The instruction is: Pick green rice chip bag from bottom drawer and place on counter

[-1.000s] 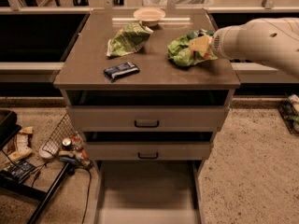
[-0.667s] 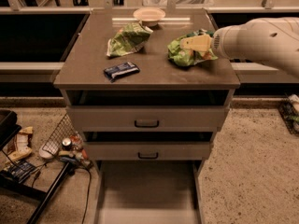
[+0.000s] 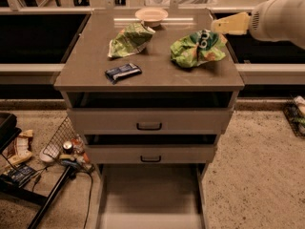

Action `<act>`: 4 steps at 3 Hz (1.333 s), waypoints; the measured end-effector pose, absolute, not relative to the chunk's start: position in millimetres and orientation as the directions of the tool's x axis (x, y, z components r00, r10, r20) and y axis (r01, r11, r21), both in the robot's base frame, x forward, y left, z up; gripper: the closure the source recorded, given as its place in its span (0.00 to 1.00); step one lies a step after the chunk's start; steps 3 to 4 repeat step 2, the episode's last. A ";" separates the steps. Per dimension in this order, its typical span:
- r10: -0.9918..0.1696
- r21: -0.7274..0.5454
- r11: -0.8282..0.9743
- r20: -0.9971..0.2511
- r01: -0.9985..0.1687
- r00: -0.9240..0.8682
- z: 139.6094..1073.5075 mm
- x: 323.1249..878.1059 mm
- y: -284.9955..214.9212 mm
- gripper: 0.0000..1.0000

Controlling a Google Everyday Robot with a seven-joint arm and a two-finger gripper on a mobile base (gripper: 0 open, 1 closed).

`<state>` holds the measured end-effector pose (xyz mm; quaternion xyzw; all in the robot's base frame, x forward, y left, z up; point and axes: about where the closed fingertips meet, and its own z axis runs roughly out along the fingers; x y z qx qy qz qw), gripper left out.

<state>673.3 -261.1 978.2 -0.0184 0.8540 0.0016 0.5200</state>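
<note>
The green rice chip bag (image 3: 198, 47) lies crumpled on the right side of the counter (image 3: 86, 66), its dark logo facing up. My gripper (image 3: 220, 25) is above the counter's back right corner, just right of the bag and apart from it, on a white arm that reaches in from the right. The bottom drawer (image 3: 150, 197) is pulled out below the cabinet, and its bare grey floor holds nothing.
A paler green-and-white bag (image 3: 129, 39) lies at the counter's middle left. A dark blue wrapper bar (image 3: 123, 72) lies near the front left. A small bowl (image 3: 151, 15) stands at the back edge. Two drawer fronts (image 3: 149, 120) are shut. Clutter and a wire basket (image 3: 59, 144) lie on the floor at the left.
My gripper has let go of the green bag and pulled back to the right and up. The bag now rests free on the counter.
</note>
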 end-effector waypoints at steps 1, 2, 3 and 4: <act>-0.093 -0.121 0.992 -0.882 0.030 -0.462 1021.5 594.2 -300.3 0.00; -0.133 -0.176 0.983 -0.883 0.055 -0.451 1042.9 506.4 -316.0 0.00; -0.133 -0.176 0.983 -0.883 0.055 -0.451 1042.9 506.4 -316.0 0.00; -0.133 -0.176 0.983 -0.883 0.055 -0.451 1042.9 506.4 -316.0 0.00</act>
